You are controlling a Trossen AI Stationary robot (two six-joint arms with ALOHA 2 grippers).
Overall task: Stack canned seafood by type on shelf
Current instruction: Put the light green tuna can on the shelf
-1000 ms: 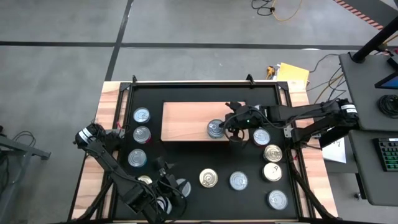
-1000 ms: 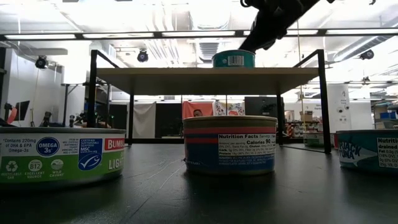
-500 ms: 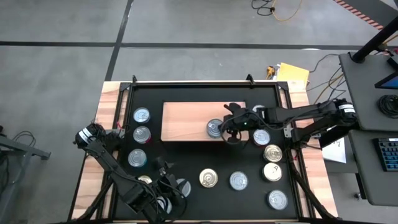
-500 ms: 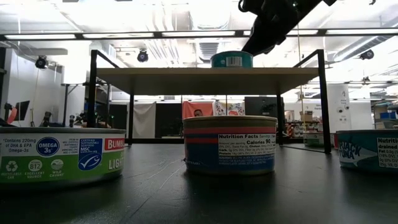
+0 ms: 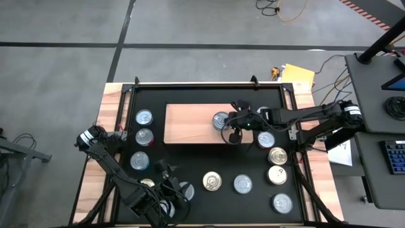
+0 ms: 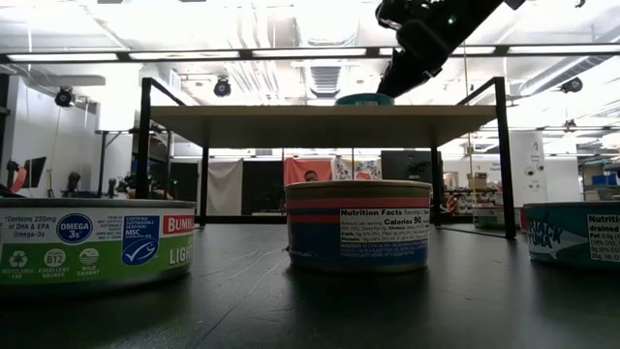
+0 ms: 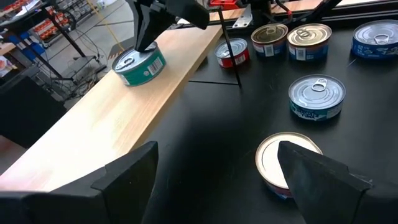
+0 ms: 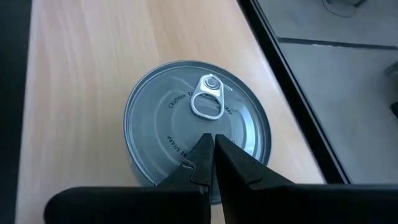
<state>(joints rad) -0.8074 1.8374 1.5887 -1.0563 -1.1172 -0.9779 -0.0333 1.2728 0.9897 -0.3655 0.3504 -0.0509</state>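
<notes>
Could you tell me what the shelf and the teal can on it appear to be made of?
The shelf looks like pale unfinished wood: matte, with faint lengthwise grain. The teal can looks like metal: a silvery brushed lid with a pull tab, and a printed, probably paper, side label.

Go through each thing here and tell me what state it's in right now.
Right gripper: shut, tips at the teal can's rim.
Teal can: upright on the shelf, lid sealed.
Shelf: holds only that can.
Left gripper: open, empty, over the mat's near edge.
</notes>
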